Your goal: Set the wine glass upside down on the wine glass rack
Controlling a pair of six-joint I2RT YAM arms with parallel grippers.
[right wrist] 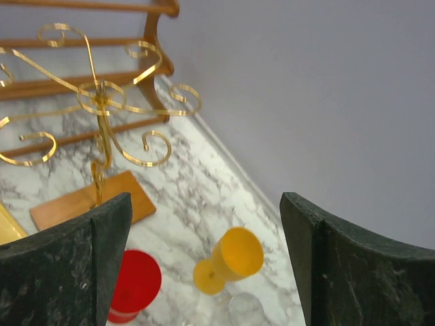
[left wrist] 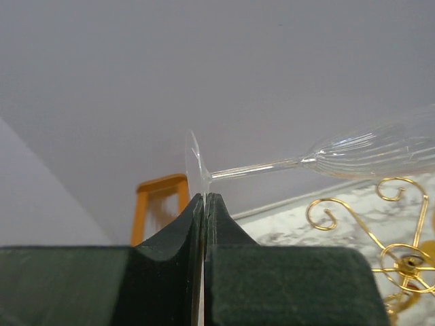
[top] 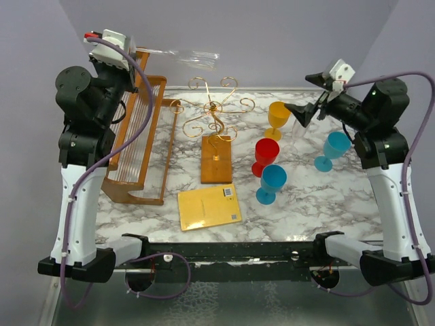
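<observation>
My left gripper (top: 144,53) is raised high at the back left and is shut on the foot of a clear wine glass (top: 194,58). The glass lies horizontal, with its bowl pointing right above the rack. In the left wrist view the jaws (left wrist: 204,198) pinch the thin foot disc, and the stem and ribbed bowl (left wrist: 377,149) reach to the right. The gold wire rack (top: 215,109) stands mid-table on a brown wooden base (top: 216,160); its curls also show in the left wrist view (left wrist: 401,252) and the right wrist view (right wrist: 98,95). My right gripper (top: 299,95) is open and empty, above the yellow goblet.
A large wooden two-tier frame (top: 139,139) stands at the left. A yellow goblet (top: 277,117), a red one (top: 265,155) and two blue ones (top: 272,182) (top: 333,151) stand right of the rack. A clear glass (right wrist: 245,309) stands by the yellow goblet (right wrist: 231,258). A yellow pad (top: 209,207) lies in front.
</observation>
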